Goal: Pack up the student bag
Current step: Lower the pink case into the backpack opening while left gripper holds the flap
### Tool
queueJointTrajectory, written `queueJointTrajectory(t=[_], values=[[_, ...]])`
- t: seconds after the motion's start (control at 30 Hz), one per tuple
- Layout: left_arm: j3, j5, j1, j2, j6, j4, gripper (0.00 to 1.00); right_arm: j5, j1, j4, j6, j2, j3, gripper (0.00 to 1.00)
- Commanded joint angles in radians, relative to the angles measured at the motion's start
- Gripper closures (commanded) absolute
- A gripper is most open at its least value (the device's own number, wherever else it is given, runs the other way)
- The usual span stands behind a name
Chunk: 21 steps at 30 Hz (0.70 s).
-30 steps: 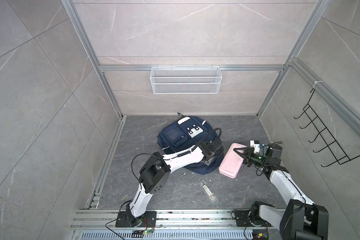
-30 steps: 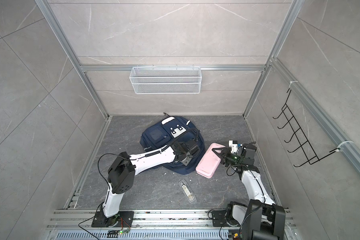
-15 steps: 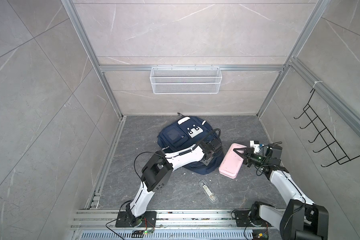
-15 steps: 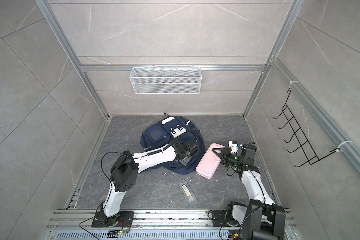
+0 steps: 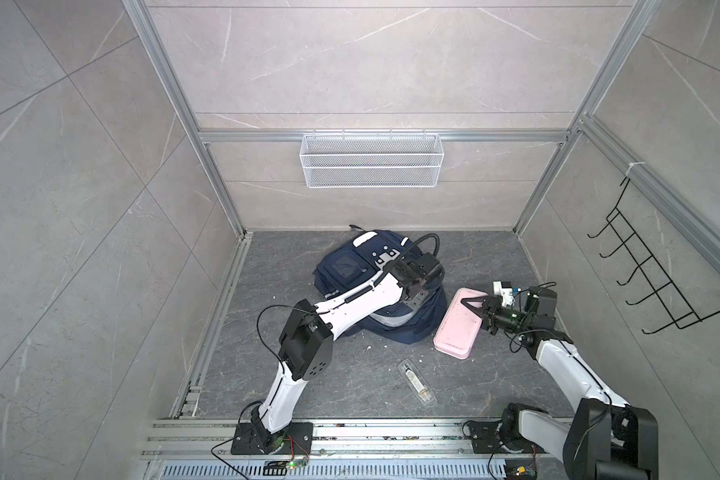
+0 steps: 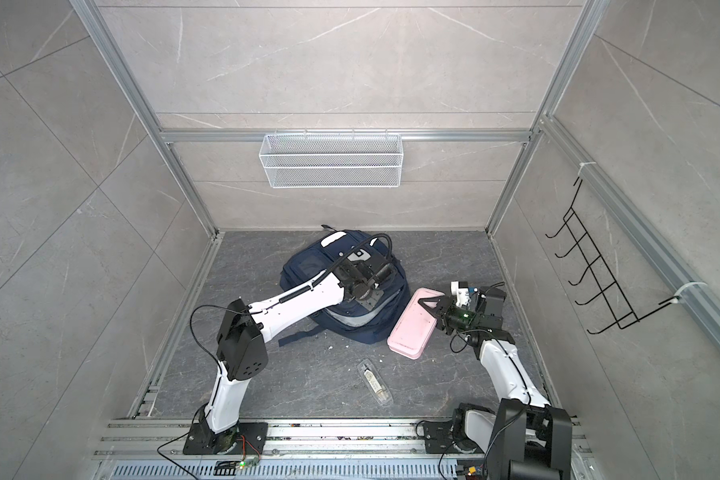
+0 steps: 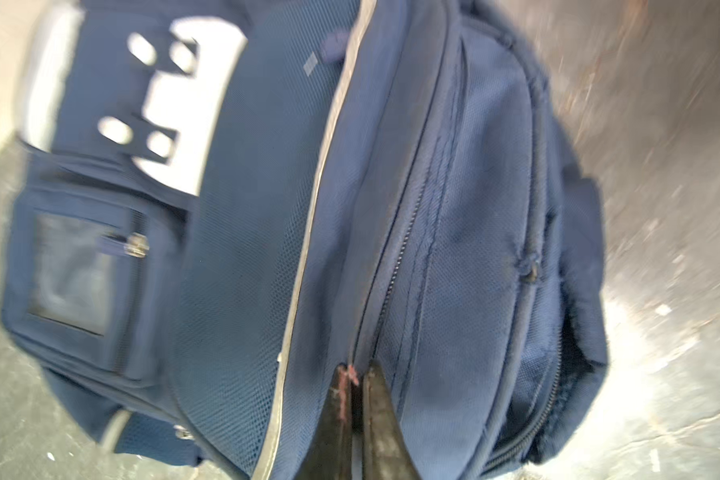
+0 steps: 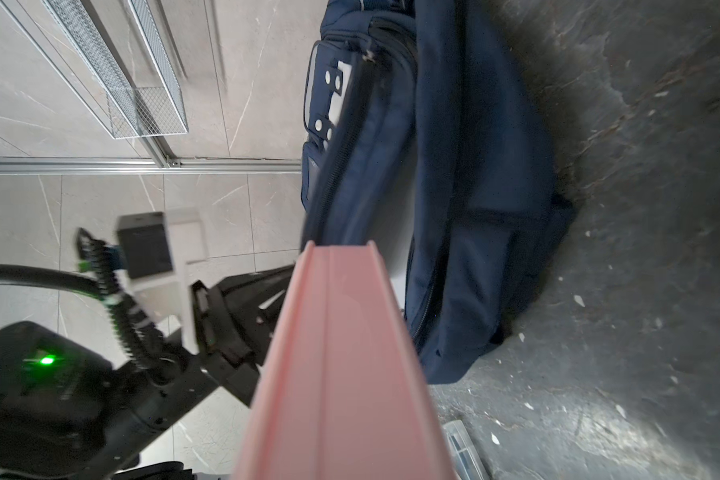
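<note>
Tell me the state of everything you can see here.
student bag: lying front up on the floor, one zip gaping.
left gripper: shut, pinching the bag's zip line.
right gripper: shut on the pink box.
pink box: held beside the bag.
clear case: lying on the floor, untouched.
wire basket: on the back wall, nothing seen inside.

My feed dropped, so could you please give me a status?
Left claw shut at the zipper of the bag. Right claw gripping pink box beside it. Clear case on floor, apart.
</note>
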Motion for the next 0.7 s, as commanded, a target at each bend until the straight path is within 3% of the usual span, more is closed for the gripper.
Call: queueJointTrajectory(t=[0.0,0.23,0.43,0.67], values=[[0.09,-0.002,0.031,-0.124,0.001,-0.009,1.0,0.042,0.04,0.032,0.033,0.014,0.031,0.97],[-0.008,0.278,0.085,-0.281,-0.105,0.127,1.0,0.175,0.195,0.197,0.127,0.111,0.054,0.97],[0.009,0.311,0.105,-0.299,-0.114,0.106,1.0,0.294,0.318,0.441,0.272,0.287,0.113,0.97],[0.01,0.368,0.14,-0.311,-0.137,0.116,1.0,0.448,0.465,0.564,0.345,0.532,0.269,0.97]])
